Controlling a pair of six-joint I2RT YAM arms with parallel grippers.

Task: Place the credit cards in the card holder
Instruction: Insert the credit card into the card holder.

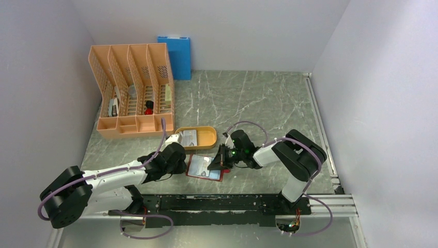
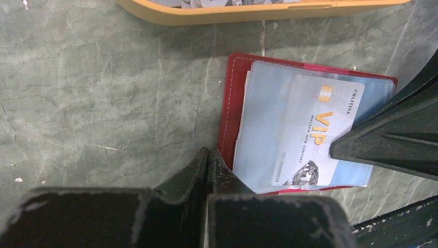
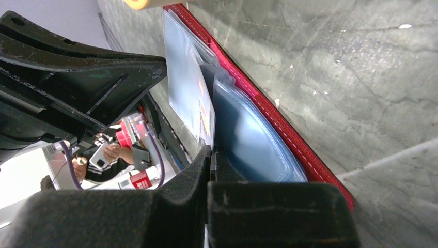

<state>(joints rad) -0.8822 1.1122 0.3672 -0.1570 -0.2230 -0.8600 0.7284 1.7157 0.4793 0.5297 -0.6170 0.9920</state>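
Two robot arms work over a grey marbled table (image 1: 248, 103), midway through loading a wallet. The card holder (image 2: 232, 103) lies open and flat, blue-grey pockets up. Just beyond its far edge stands the orange tray (image 1: 209, 138), where more credit cards (image 1: 188, 137) wait.

The step in hand appears to be seating one card. A pale VIP card (image 2: 315, 134) lies across the holder's pockets, most of its face exposed, and seems not yet tucked in. The right gripper (image 3: 209, 155) comes in over the holder's right side. Its fingers are pressed together at the card's edge, apparently pinching it, though the contact itself is hard to see. The left gripper (image 2: 207, 157) is also pressed together, with nothing visibly between its fingers. Its tips rest at the holder's left red border, near the corner closest to the arm bases, seemingly pinning the holder down.

The next move likely calls for sliding the card under a pocket lip while the holder stays braced, then letting go. The pocket film looks soft and loose, so the card could ride over it rather than go in.
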